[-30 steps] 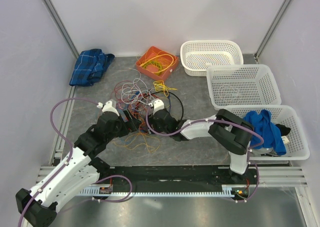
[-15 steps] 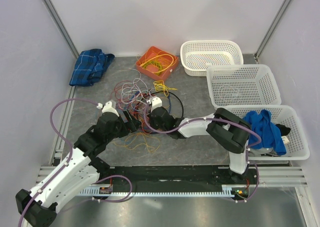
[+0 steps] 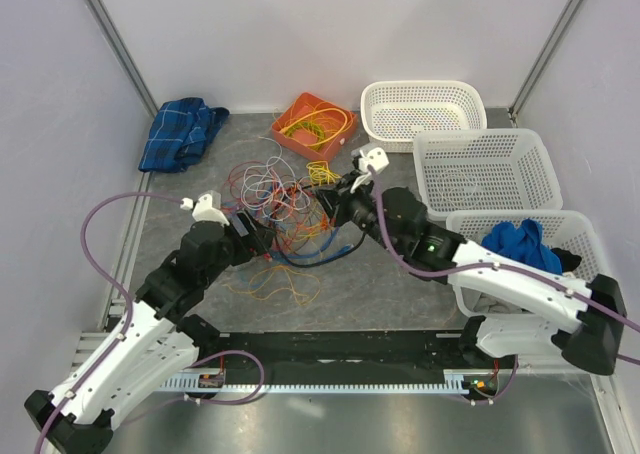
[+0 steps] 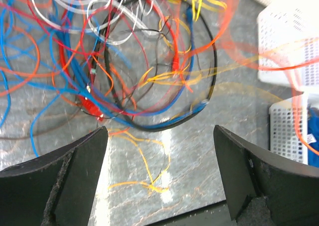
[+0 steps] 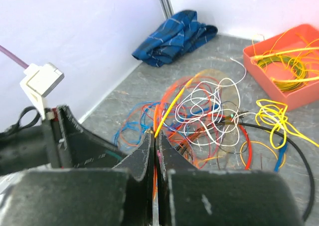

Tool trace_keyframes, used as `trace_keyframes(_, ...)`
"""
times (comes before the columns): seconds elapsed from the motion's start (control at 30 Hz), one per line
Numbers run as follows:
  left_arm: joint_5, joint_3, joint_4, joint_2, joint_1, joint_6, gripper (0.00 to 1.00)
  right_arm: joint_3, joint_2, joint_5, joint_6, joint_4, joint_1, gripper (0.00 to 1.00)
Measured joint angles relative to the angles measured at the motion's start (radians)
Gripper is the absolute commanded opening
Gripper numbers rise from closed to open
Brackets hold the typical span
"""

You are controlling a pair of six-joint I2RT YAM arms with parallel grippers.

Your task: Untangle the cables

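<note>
The cables (image 3: 285,196) lie in a tangle of red, blue, orange, white, yellow and black wires on the grey tabletop. My right gripper (image 3: 338,206) is raised at the tangle's right edge. In the right wrist view its jaws (image 5: 155,136) are pressed together on a yellow-orange cable (image 5: 174,104) that rises from the tips toward the pile (image 5: 209,106). My left gripper (image 3: 266,238) hovers at the tangle's near left side. It is wide open (image 4: 159,136) over bare table and a thin loose yellow wire (image 4: 144,161), with the tangle (image 4: 124,61) just ahead of it.
An orange tray (image 3: 300,108) with coiled yellow cable sits behind the tangle. Three white baskets (image 3: 420,109) (image 3: 485,169) (image 3: 600,299) line the right side, the nearest holding blue cloth (image 3: 525,249). A folded blue cloth (image 3: 180,132) lies back left. Loose orange wires (image 3: 275,279) are in front.
My right gripper has shut on a cable and the right arm has lifted and moved slightly back, pulling wires with it. The left gripper stays open and has shifted slightly.
</note>
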Motion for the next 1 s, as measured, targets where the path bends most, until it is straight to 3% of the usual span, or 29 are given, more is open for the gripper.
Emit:
trace_keyframes(0.3,0.002,0.026,0.124,-0.016,0.0,0.064,0.91,-0.002,-0.154,0.004,-0.011,-0.127,0.0,0.0)
trace_keyframes(0.47,0.071,-0.014,0.311,-0.04,0.0,0.075,0.91,-0.019,-0.182,0.004,-0.01,-0.164,0.0,0.0)
trace_keyframes(0.63,0.153,-0.015,0.447,0.037,0.0,0.09,0.9,-0.033,-0.201,0.002,-0.003,-0.19,0.0,0.0)
trace_keyframes(1.0,0.398,-0.01,0.623,0.178,0.0,0.174,0.88,-0.047,-0.26,-0.002,0.006,-0.216,0.0,0.0)
